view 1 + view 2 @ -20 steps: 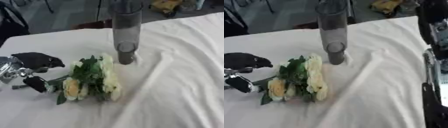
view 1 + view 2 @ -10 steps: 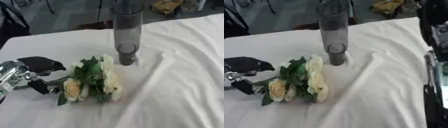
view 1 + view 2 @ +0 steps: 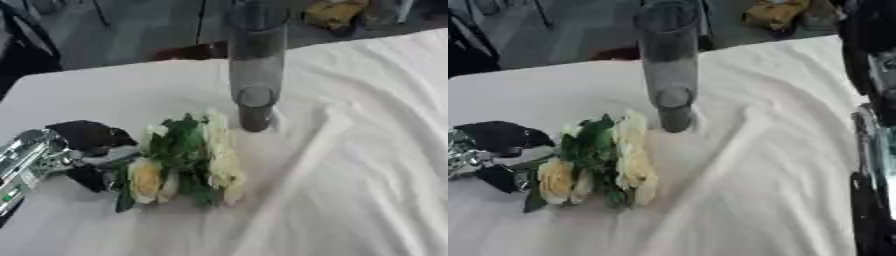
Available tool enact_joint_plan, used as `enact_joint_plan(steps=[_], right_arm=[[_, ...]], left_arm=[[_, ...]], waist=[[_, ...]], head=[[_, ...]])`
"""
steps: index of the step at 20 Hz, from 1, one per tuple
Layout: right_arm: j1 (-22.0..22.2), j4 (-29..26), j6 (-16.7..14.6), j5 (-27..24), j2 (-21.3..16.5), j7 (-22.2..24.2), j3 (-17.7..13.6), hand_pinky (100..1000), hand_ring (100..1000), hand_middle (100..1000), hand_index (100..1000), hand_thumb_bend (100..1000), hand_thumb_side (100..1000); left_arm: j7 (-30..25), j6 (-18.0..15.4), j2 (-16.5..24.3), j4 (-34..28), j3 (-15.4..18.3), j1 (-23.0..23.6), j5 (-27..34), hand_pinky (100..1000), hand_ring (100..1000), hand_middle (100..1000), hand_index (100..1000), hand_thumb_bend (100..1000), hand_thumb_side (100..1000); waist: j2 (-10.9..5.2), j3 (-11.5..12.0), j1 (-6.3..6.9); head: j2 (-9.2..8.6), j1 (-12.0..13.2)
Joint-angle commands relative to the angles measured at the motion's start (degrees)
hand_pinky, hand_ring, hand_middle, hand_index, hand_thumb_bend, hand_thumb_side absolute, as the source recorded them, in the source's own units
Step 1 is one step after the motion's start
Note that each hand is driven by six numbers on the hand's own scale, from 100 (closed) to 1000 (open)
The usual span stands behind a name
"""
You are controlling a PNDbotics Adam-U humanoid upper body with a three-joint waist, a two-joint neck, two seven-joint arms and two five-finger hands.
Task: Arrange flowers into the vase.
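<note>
Left hand (image 3: 85, 150) curled around flowers (image 3: 188, 160)

- I'm looking down at a table draped in a rumpled white cloth (image 3: 350, 165), with folds running across its right half.
- A tall, clear grey glass cylinder vase (image 3: 255, 65) stands upright on the cloth, toward the far side.
- A bunch of cream and yellow flowers with green leaves (image 3: 188, 160) lies flat on the cloth, near the vase's base, at its front left.
</note>
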Motion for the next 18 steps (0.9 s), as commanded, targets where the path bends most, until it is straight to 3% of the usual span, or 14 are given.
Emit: enact_joint_plan(steps=[1, 12, 18], right_arm=[[-1.1, -0.5, -0.2, -0.8, -0.4, 0.3, -0.3, 799, 832, 775, 926, 241, 1000], [-1.2, -0.3, -0.3, -1.0, -0.5, 0.4, -0.4, 800, 833, 774, 925, 244, 1000], [-1.4, -0.2, -0.4, -1.0, -0.5, 0.1, -0.5, 801, 833, 773, 925, 243, 1000]], left_arm=[[0.0, 0.4, -0.4, 2.0, 0.7, -1.5, -0.6, 850, 866, 915, 992, 335, 680], [1.2, 0.2, -2.6, 7.3, 1.8, -2.1, 0.5, 778, 809, 847, 944, 264, 643], [1.2, -0.4, -3.4, 9.5, 2.2, -2.2, 2.6, 682, 715, 762, 874, 198, 610]], waist=[[-0.75, 0.0, -0.35], [-0.41, -0.2, -0.4], [-0.25, -0.4, -0.45]], head=[[-0.69, 0.4], [-0.84, 0.7], [-0.89, 0.7]])
